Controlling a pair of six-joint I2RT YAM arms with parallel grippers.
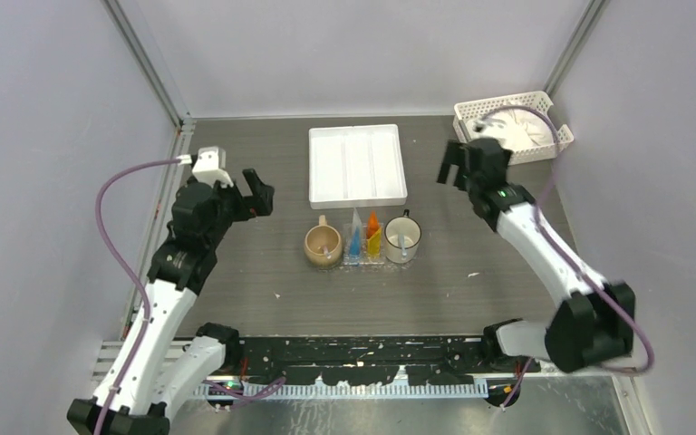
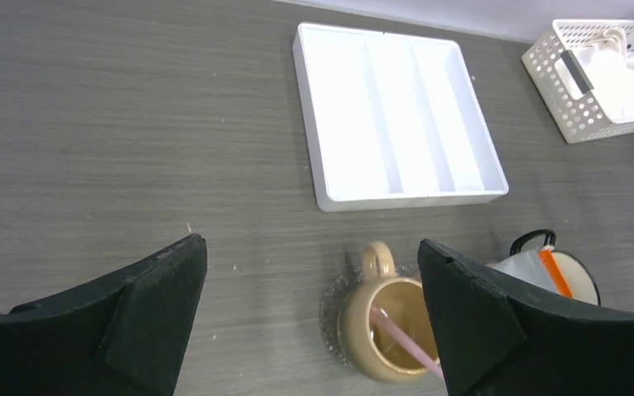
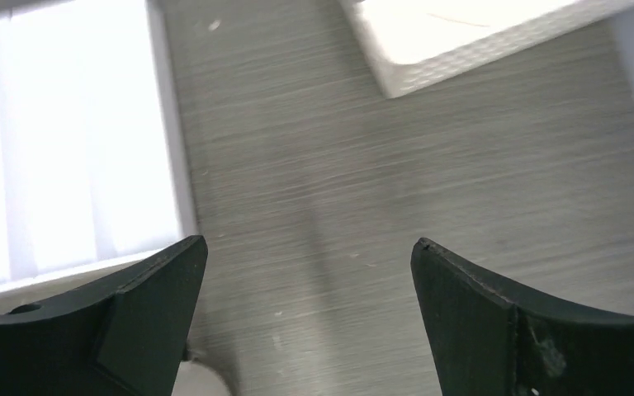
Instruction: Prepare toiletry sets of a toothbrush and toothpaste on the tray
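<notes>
The counter (image 1: pixel 263 272) is seen from above. A big white tray (image 1: pixel 358 166) is laid at the top middle, and a white basket (image 1: pixel 471 109) is set at the upper right. In the middle, the clear tray (image 1: pixel 363 260) is set between a tan mug (image 1: pixel 323 245) and a white mug (image 1: pixel 402 237). A blue toothpaste (image 1: pixel 355 241) and an orange toothpaste (image 1: pixel 373 234) are found on it.

A pink toothbrush (image 2: pixel 396 330) is kept in the tan mug, so a brush is probably needed next. It must be pinched by its thin handle and laid beside a tube.

The right claw (image 1: pixel 450 166) is spread wide and nothing is held. It is seen up and right of the clear tray, well apart. The left claw (image 1: pixel 261 192) is spread wide and empty too, off to the tray's left.
</notes>
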